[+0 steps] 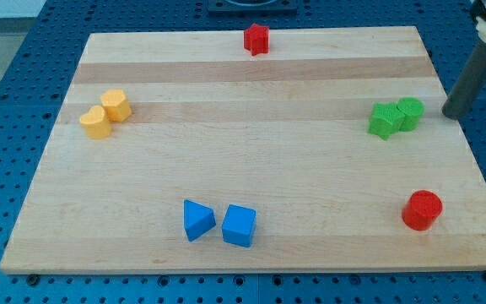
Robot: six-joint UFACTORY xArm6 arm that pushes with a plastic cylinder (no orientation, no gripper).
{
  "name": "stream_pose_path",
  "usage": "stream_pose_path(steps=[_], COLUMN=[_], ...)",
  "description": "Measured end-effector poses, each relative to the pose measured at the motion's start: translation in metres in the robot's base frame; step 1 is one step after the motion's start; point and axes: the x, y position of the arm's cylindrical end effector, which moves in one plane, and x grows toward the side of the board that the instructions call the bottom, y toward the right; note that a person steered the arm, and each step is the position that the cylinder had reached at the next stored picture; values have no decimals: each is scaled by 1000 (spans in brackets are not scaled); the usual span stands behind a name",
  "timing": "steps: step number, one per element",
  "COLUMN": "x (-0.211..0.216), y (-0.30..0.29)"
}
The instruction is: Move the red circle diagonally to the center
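Note:
The red circle [421, 209] is a short red cylinder near the board's bottom right corner. My tip [451, 114] is the lower end of the dark rod at the view's right edge, well above the red circle and just right of the green blocks. It touches no block.
The wooden board [251, 160] fills most of the view. A red star-like block [256, 39] sits at the top centre. Two yellow blocks [106, 113] touch at the left. Two green blocks [396, 116] touch at the right. A blue triangle [197, 219] and a blue cube [239, 225] sit at bottom centre.

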Motion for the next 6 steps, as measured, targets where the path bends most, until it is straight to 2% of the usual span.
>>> stream_pose_path(steps=[2,4,5,6], x=[101,129,162,166], y=[-2,-3,-10,-11])
